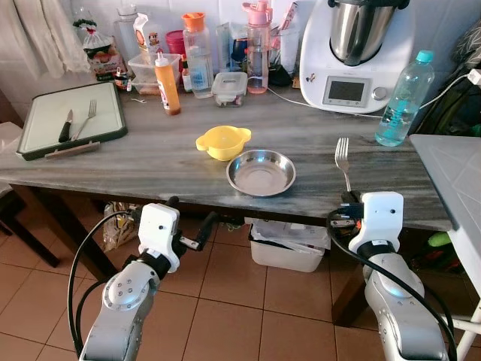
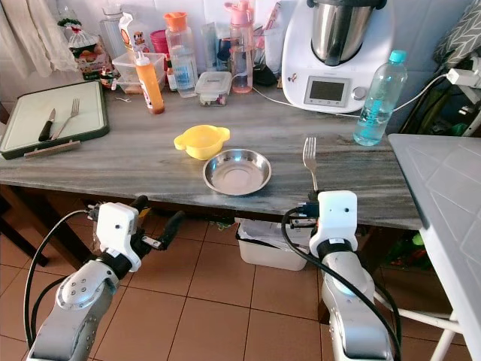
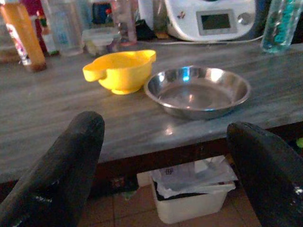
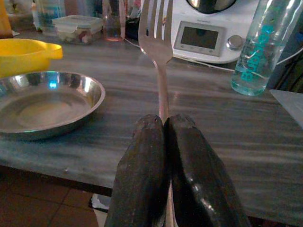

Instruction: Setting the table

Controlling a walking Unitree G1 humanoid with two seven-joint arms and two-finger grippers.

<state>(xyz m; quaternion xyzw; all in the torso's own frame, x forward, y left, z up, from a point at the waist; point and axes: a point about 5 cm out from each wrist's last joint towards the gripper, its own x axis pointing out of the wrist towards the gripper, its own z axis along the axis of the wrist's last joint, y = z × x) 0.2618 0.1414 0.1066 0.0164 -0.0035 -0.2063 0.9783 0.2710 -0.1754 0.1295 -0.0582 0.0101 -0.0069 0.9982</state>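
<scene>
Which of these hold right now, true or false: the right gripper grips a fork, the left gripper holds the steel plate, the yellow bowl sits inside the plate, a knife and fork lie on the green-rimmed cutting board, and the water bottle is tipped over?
1. The right gripper is shut on the handle of a silver metal fork. True.
2. The left gripper holds the round stainless steel plate. False: its fingers are open, short of the grey wooden table's edge.
3. The yellow plastic bowl with two handles sits inside the plate. False: it stands beside it on the table.
4. A knife and second fork lie on the green-rimmed white cutting board. True.
5. The clear water bottle with a teal cap is tipped over. False: it stands upright.
</scene>
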